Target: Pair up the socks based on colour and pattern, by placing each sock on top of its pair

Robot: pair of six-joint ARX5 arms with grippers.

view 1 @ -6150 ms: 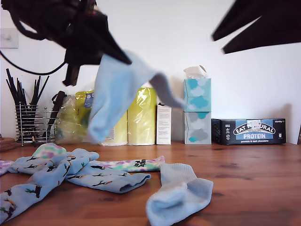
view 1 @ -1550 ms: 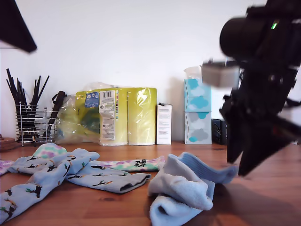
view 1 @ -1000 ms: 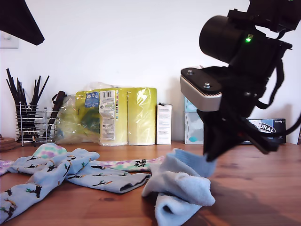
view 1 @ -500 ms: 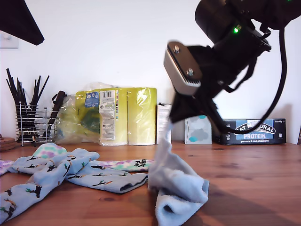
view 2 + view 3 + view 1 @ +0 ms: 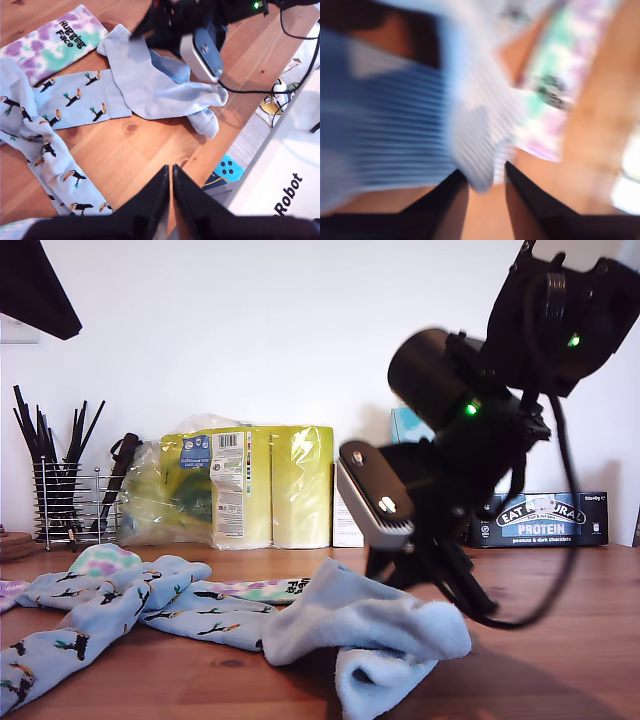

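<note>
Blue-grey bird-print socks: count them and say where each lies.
2. One blue-grey bird-print fabric sock lies flat on the wooden table, its end against the plain light-blue ribbed socks. The second bird-print sock lies bent across its opposite end. None appears hidden.

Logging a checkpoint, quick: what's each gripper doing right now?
My first gripper: shut, holding nothing.
My second gripper: light-blue sock at its tips; the view is blurred, so grip cannot be told.

Wire rack of black sticks [image 5: 62, 490], yellow paper-roll pack [image 5: 245, 485], protein-bar box [image 5: 545, 518] on wooden table [image 5: 560, 640].
</note>
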